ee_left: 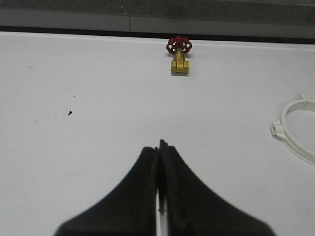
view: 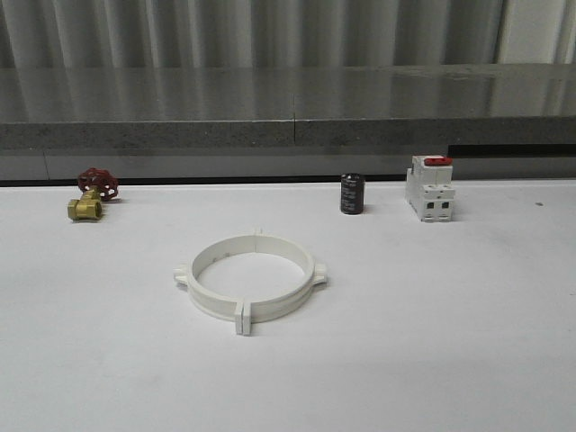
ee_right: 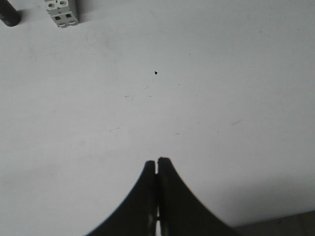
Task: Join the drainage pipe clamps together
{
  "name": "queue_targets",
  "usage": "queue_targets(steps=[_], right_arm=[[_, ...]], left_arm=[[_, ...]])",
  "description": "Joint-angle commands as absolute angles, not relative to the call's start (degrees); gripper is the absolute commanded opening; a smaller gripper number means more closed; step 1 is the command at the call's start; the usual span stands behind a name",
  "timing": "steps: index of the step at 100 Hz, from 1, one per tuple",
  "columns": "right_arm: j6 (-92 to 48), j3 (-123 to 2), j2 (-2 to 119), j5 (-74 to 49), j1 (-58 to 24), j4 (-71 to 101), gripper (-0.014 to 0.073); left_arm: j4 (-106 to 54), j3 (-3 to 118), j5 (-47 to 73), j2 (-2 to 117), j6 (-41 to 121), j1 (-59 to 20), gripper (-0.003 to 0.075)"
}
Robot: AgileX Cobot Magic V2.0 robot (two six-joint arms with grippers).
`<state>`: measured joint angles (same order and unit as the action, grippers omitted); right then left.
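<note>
The two white drainage pipe clamps [view: 250,283] lie on the white table [view: 450,342] joined as one wide ring, their flat end tabs meeting at the front and at the back. Part of that ring [ee_left: 295,129] also shows in the left wrist view. My left gripper [ee_left: 161,147] is shut with nothing in it, over bare table well apart from the ring. My right gripper [ee_right: 157,162] is shut and empty too, above bare table.
A brass valve with a red handwheel [view: 91,193] [ee_left: 179,55] stands at the back left. A black cylinder [view: 352,193] [ee_right: 8,14] and a white red-topped switch block [view: 430,187] [ee_right: 62,13] stand at the back right. A grey ledge runs behind the table.
</note>
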<state>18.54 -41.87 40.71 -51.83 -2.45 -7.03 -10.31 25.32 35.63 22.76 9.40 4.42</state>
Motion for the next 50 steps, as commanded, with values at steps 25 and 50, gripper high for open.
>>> queue_targets(steps=[25, 50], right_arm=[[17.8, -42.6, 40.2, -46.5, -2.4, -11.3, -0.0067], [17.6, -29.8, 28.2, -21.0, -2.4, -12.1, -0.0067]], left_arm=[[-11.5, 26.9, 31.8, 23.1, 9.3, 4.2, -0.0021], [-11.5, 26.9, 31.8, 23.1, 9.3, 4.2, -0.0021]])
